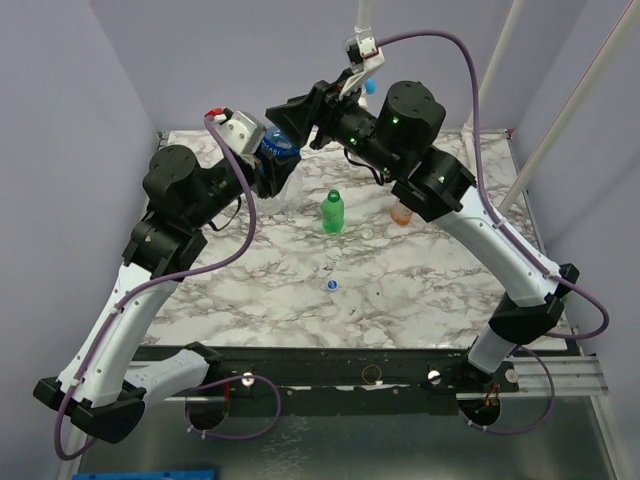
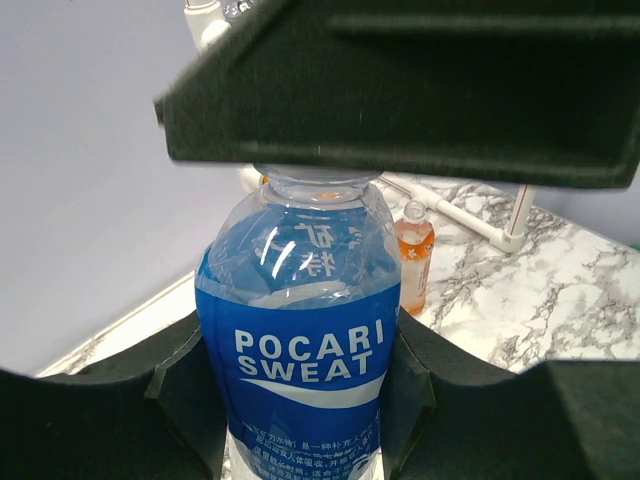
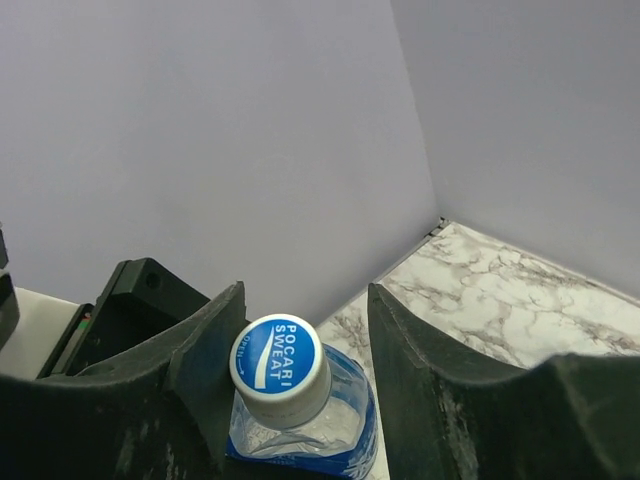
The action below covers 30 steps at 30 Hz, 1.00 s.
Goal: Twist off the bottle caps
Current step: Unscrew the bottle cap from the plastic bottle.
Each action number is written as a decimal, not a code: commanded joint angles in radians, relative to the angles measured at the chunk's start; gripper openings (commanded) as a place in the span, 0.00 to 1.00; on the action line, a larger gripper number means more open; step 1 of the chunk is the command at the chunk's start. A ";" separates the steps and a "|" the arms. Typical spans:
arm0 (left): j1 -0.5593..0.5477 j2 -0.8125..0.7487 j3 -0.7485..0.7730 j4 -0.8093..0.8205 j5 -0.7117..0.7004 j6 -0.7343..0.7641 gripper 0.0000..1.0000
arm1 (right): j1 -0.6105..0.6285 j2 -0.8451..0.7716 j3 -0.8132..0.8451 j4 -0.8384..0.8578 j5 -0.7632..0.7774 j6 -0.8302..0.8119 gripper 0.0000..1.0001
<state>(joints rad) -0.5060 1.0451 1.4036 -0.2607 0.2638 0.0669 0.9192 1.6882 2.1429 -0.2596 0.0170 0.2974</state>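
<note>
The left end effector (image 2: 297, 405) gripped the clear blue-labelled plastic bottle (image 2: 300, 300). The right end effector (image 3: 305, 335) stood released around its white-and-blue round plastic cap (image 3: 279, 368); it should centre before clenching.

POCARI SWEAT in white on the blue label (image 2: 300, 350) of the bottle (image 2: 298, 250); two pale Chinese characters above it, unreadable small print below. POCARI SWEAT again atop the cap (image 3: 279, 366).

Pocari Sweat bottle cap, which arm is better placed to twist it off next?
Right, probably. The right gripper straddles the cap, jaws open either side, while the left gripper clamps the Pocari Sweat bottle by its body, steadying it.
</note>
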 commanded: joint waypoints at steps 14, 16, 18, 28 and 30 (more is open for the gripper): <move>-0.005 -0.020 -0.008 0.040 -0.023 -0.009 0.00 | 0.001 -0.082 -0.120 0.113 -0.041 0.005 0.30; -0.004 -0.018 -0.010 0.041 -0.023 -0.009 0.00 | 0.001 -0.085 -0.118 0.119 -0.046 -0.005 0.22; -0.005 -0.018 -0.010 0.041 -0.020 -0.011 0.00 | 0.000 -0.089 -0.116 0.124 -0.054 -0.021 0.13; -0.005 -0.016 0.000 0.046 0.141 -0.120 0.00 | 0.000 -0.117 -0.098 0.193 -0.241 -0.082 0.01; -0.003 -0.016 0.008 0.045 0.237 -0.172 0.00 | -0.002 -0.127 -0.102 0.214 -0.334 -0.083 0.00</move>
<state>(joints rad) -0.5125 1.0435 1.3964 -0.2295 0.3107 0.0257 0.9203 1.6352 2.0224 -0.1585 -0.1120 0.2401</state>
